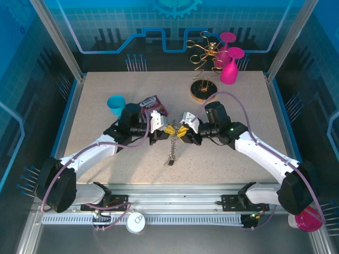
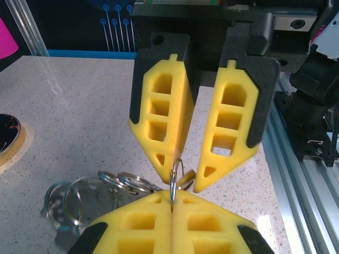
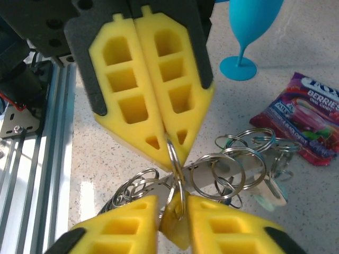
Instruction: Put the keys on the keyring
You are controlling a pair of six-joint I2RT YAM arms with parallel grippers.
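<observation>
The left gripper [image 2: 172,197] has its yellow foam pads pressed together. They pinch the rim of the thin dark-grey metal oval keyring [image 3: 171,151], which stands edge-on between the two arms. Meeting it tip to tip, the right gripper [image 3: 174,207] has its pads slightly apart and nips a small yellow-headed key [image 3: 174,228], which sits right against the far end of the loop. I can't tell whether that key is threaded onto the loop.

In the right wrist view, a bunch of silver split rings with more keys [image 3: 233,166] hangs above the table at about 3 o'clock from the pinch and crowds up against the loop.

Seen from above, a silvery chain [image 1: 171,148] trails from the meeting point towards 6 o'clock above the speckled beige table [image 1: 212,169]. At 11 o'clock, just beside the left gripper, lies a purple berry snack packet [image 1: 151,103]. Farther out at 10 o'clock is a teal plastic goblet [image 1: 116,104]. At 1 o'clock stands a gold curly wire stand [image 1: 204,58] on its round base, with bright pink plastic goblets [image 1: 229,69] just beyond it.
</observation>
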